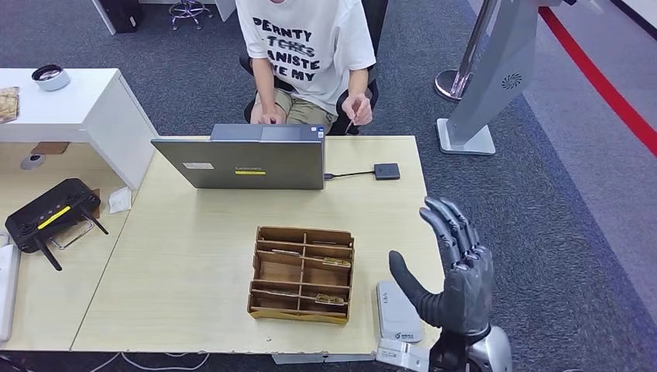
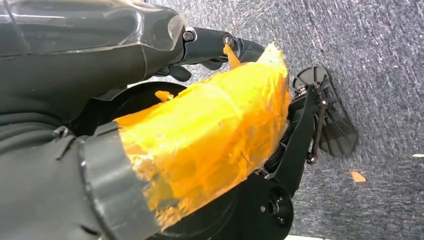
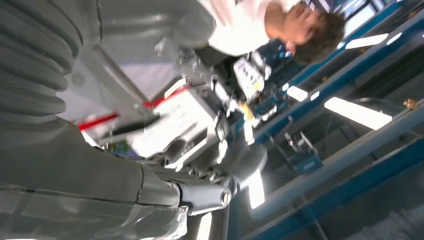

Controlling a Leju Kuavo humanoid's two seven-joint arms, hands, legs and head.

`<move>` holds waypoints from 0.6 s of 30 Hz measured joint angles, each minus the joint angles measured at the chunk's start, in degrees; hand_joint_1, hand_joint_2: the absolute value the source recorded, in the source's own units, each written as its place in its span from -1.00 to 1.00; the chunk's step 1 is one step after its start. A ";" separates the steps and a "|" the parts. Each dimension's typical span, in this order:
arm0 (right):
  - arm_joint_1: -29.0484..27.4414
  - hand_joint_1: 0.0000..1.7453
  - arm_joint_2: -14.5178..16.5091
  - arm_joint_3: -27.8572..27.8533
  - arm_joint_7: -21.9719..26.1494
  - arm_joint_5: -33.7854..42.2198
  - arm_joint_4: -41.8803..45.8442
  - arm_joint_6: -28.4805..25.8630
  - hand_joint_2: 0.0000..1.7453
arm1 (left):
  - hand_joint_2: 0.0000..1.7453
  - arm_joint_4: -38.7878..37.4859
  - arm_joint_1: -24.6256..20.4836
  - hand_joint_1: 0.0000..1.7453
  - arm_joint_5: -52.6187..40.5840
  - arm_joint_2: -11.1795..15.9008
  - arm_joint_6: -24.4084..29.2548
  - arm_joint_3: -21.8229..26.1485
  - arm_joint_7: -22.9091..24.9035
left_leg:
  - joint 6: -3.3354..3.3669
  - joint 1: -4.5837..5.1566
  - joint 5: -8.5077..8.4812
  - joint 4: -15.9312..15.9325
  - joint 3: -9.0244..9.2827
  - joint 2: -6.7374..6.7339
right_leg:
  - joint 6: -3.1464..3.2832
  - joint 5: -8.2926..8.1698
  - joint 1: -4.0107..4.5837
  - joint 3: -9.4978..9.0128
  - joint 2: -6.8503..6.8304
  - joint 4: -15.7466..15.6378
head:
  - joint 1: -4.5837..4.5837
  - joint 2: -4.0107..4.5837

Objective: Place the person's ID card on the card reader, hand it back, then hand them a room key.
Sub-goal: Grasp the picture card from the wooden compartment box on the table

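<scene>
On the tabletop (image 1: 194, 256), near the robot's edge, sits a brown wooden box (image 1: 302, 273) with many little slots. A few cards (image 1: 335, 299) lie in some of the slots, and they look like the room keys. Just beside the box, on its right, lies a flat grey card reader (image 1: 397, 310) at the tabletop's corner.

The right hand (image 1: 453, 275) is raised above that corner, close to the card reader. Its fingers are spread apart and point up, the thumb sticks out to the side, and it holds nothing.

The left wrist view looks down at the grey carpet. A big yellow wrapped part fills much of it, and I cannot tell if the left hand is loose or clenched.

At the far side of the tabletop stands a grey laptop (image 1: 240, 161). A thin cable runs from it to a small dark box (image 1: 386, 170). Behind the laptop sits a person (image 1: 310, 54) in a white shirt. One of the person's hands (image 1: 358, 108) pinches something small and thin. It may be the ID card, but it is too small to tell.
</scene>
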State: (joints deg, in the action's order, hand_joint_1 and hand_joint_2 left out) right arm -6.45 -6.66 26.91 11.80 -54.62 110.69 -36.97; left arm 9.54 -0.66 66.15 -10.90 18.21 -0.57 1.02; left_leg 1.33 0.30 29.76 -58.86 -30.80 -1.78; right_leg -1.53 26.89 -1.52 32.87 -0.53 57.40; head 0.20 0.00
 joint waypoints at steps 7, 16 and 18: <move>-0.49 1.00 -1.04 5.64 -2.24 1.79 -1.41 2.42 1.00 | -1.00 0.19 0.23 -1.00 -0.67 -0.28 -0.02 1.86 -0.23 | 0.00 0.00 -0.01 0.00 0.01 -0.01 | 0.00 -0.01 0.00 -0.02 0.01 0.00 | 0.00 0.00; 4.33 0.13 -2.73 10.08 -9.04 -1.14 -8.27 10.55 1.00 | -1.00 0.43 0.34 -1.00 -2.57 -0.32 -0.21 3.39 0.23 | 0.00 0.00 -0.01 0.00 0.02 -0.02 | 0.01 -0.02 -0.01 -0.02 0.03 0.00 | 0.00 0.00; 5.31 -0.19 -2.93 10.51 -10.12 -1.67 -9.84 11.31 1.00 | -1.00 0.43 0.34 -1.00 -2.99 -0.32 -0.22 3.63 0.26 | 0.00 0.00 -0.01 0.00 0.02 -0.02 | 0.01 -0.02 -0.01 -0.02 0.03 0.00 | 0.00 0.00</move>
State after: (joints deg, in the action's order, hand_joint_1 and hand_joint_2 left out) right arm -1.13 -9.59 37.42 1.67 -56.29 100.85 -25.66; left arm 9.97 -0.32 63.16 -11.21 17.99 3.05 1.28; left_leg 1.33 0.31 29.75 -58.86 -30.78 -1.80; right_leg -1.52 26.87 -1.52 32.86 -0.50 57.40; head 0.20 0.00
